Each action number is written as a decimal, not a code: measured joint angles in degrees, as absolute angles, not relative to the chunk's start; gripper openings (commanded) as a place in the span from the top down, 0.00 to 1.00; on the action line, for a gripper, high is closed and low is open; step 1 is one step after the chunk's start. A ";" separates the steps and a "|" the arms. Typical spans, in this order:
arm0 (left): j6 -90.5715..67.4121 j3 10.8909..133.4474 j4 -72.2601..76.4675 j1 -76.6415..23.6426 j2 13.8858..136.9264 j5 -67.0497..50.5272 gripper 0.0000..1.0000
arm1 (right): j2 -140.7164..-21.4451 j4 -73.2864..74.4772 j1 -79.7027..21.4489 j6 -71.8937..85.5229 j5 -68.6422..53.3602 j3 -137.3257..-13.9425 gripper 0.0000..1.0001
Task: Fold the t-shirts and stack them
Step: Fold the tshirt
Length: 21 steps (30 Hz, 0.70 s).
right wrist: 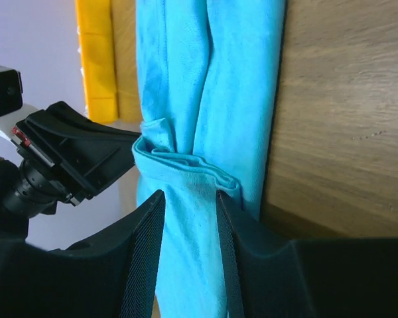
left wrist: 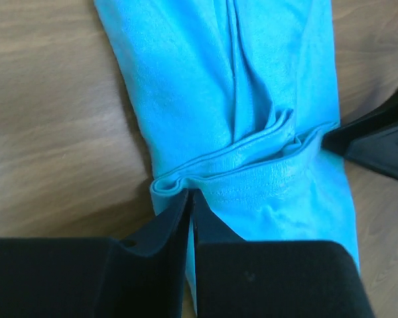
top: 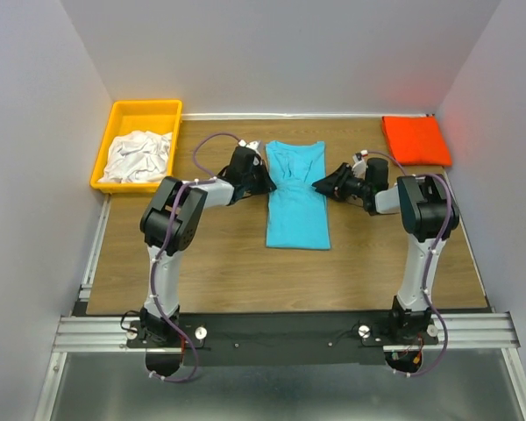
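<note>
The turquoise t-shirt (top: 296, 215) lies in the middle of the table, folded lengthwise into a narrow strip, with a cross fold bunched up about halfway along it (left wrist: 252, 149). My left gripper (top: 265, 181) is at the strip's left edge, its jaws (left wrist: 191, 193) shut on a thin layer of the blue cloth. My right gripper (top: 318, 184) is at the opposite edge. Its jaws (right wrist: 189, 193) stand open, astride the bunched fold (right wrist: 186, 165). An orange-red t-shirt (top: 415, 139) lies folded at the back right. White t-shirts (top: 140, 156) lie crumpled in the bin.
The yellow bin (top: 145, 107) stands at the back left corner of the wooden table. White walls close in the left, right and back. The two arms reach in from the near edge, one on each side of the blue strip.
</note>
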<state>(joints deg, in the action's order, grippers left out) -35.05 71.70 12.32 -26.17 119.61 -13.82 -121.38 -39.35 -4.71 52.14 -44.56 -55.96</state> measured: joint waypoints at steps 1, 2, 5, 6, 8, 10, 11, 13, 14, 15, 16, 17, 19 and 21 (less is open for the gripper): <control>-34.94 72.88 12.36 -26.02 120.46 -14.66 0.86 | -122.04 -39.33 -4.64 52.73 -44.47 -55.96 0.55; -34.63 73.76 11.84 -26.02 120.73 -14.63 0.86 | -122.89 -39.88 -4.45 53.49 -44.84 -56.03 0.55; -33.65 74.19 10.72 -25.93 120.77 -14.63 0.85 | -122.67 -39.62 -4.34 53.47 -44.36 -56.10 0.54; -33.15 74.06 10.70 -25.91 120.66 -14.59 0.85 | -122.28 -38.85 -4.32 52.93 -44.18 -56.10 0.54; -31.97 72.69 10.48 -25.85 119.39 -13.91 0.84 | -120.11 -34.41 -4.32 50.76 -43.07 -56.10 0.52; -30.28 69.49 8.86 -25.85 115.72 -12.40 0.82 | -117.30 -28.99 -4.25 48.12 -41.43 -56.10 0.41; -29.67 68.01 8.03 -25.85 113.86 -11.66 0.75 | -115.15 -25.26 -4.23 46.17 -40.25 -56.07 0.36; -27.24 63.99 5.43 -25.82 106.91 -9.56 0.54 | -110.19 -19.16 -4.21 42.61 -38.02 -55.77 0.23; -26.41 62.81 4.89 -25.82 103.94 -9.13 0.46 | -107.61 -16.97 -4.21 41.52 -36.91 -55.51 0.21; -25.32 61.41 3.88 -25.82 100.01 -8.67 0.44 | -104.16 -14.22 -4.43 39.51 -35.48 -55.07 0.20; -24.64 60.36 3.14 -25.82 96.49 -8.38 0.42 | -101.45 -11.77 -4.71 38.02 -34.13 -54.63 0.20; -23.75 59.35 2.63 -25.82 92.97 -8.14 0.40 | -98.56 -9.21 -5.06 36.56 -32.27 -54.30 0.20; -22.35 57.30 1.23 -25.87 85.38 -7.20 0.35 | -92.58 -2.46 -7.31 33.58 -26.94 -53.01 0.20; -21.58 54.35 0.14 -26.00 77.06 -4.62 0.31 | -88.05 2.92 -10.83 32.12 -21.85 -51.33 0.20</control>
<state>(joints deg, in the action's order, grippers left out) -21.58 54.35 0.14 -26.00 77.06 -4.62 -88.05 2.92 -10.83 32.12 -21.85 -51.33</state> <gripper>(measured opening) 0.649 0.801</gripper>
